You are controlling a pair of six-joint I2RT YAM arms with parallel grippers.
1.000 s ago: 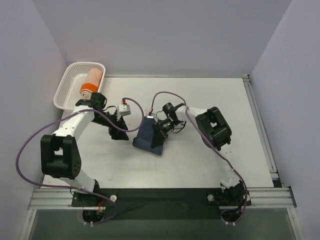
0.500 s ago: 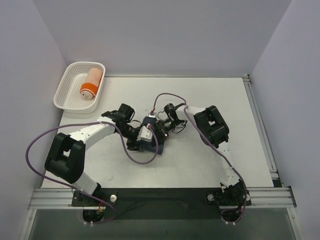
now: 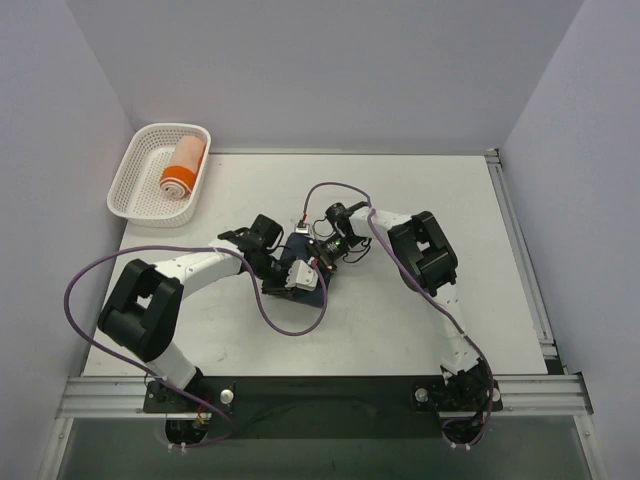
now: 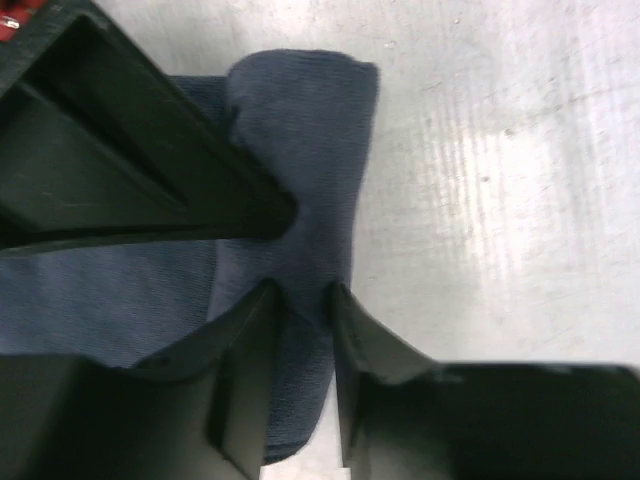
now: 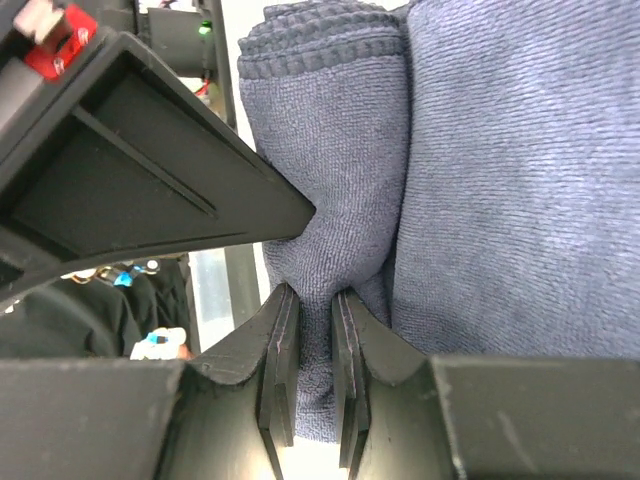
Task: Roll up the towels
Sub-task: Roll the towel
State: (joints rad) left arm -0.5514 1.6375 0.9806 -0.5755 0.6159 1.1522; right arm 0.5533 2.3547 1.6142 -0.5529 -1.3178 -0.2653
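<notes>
The navy-blue towel (image 3: 314,289) lies mid-table, partly rolled, mostly hidden under both grippers. In the left wrist view its rolled edge (image 4: 300,150) runs between my left gripper's (image 4: 303,290) fingers, which press on it from both sides. My right gripper (image 5: 314,295) is shut on a fold of the same towel (image 5: 500,150), opposite the left one. From above, the left gripper (image 3: 290,268) and right gripper (image 3: 318,255) meet over the cloth. The orange towel (image 3: 183,165) with its white band lies rolled in the basket.
The white lattice basket (image 3: 140,195) sits at the table's back left corner. Purple cables loop from both arms over the table near the towel. Walls close in on the left, back and right.
My left arm came down and slightly right onto the navy towel, and its jaws closed on the rolled edge. The right gripper kept its grip in place.
</notes>
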